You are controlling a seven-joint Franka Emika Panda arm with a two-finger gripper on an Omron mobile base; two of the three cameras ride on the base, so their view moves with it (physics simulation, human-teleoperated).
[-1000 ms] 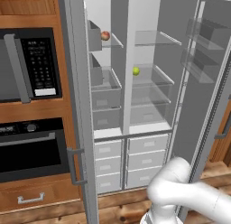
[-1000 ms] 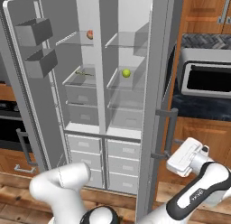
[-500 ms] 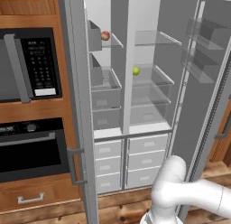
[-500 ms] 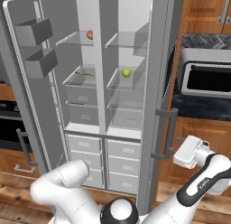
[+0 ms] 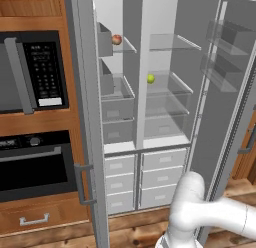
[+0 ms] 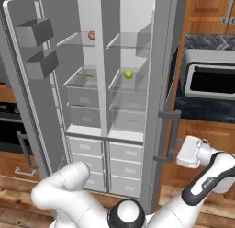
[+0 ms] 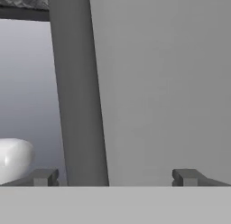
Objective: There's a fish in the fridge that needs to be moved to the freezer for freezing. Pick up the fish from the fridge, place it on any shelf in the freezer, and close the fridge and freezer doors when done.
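Fridge (image 5: 165,142) shelves hold a green ball (image 5: 150,79) and red apple (image 5: 116,39), while the empty, wide-open gripper (image 7: 115,177) faces a grey door handle (image 7: 79,96).

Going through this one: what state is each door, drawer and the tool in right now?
left door: swung wide open, bins on its inside showing.
right door: swung open.
bottom drawers: all pushed in.
microwave: door shut.
oven: door shut.
tool: open, holding nothing, the right door's handle standing between its fingers.
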